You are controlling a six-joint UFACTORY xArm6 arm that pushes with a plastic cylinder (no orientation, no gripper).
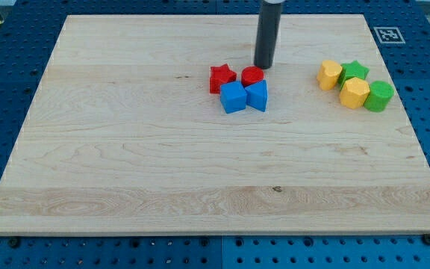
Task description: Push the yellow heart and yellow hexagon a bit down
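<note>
The yellow heart (329,75) lies at the view's upper right, with the yellow hexagon (354,93) just below and right of it. A green star (354,72) sits between and above them, and a green round block (379,96) touches the hexagon's right side. My tip (264,66) is at the end of the dark rod, near the view's top centre. It stands just above and right of the red round block (252,75), well to the left of the yellow heart.
A red star (222,78), a blue cube (233,97) and a blue triangular block (257,96) cluster with the red round block near the board's centre top. The wooden board (125,164) lies on a blue pegboard, with a marker tag (388,33) at its top right corner.
</note>
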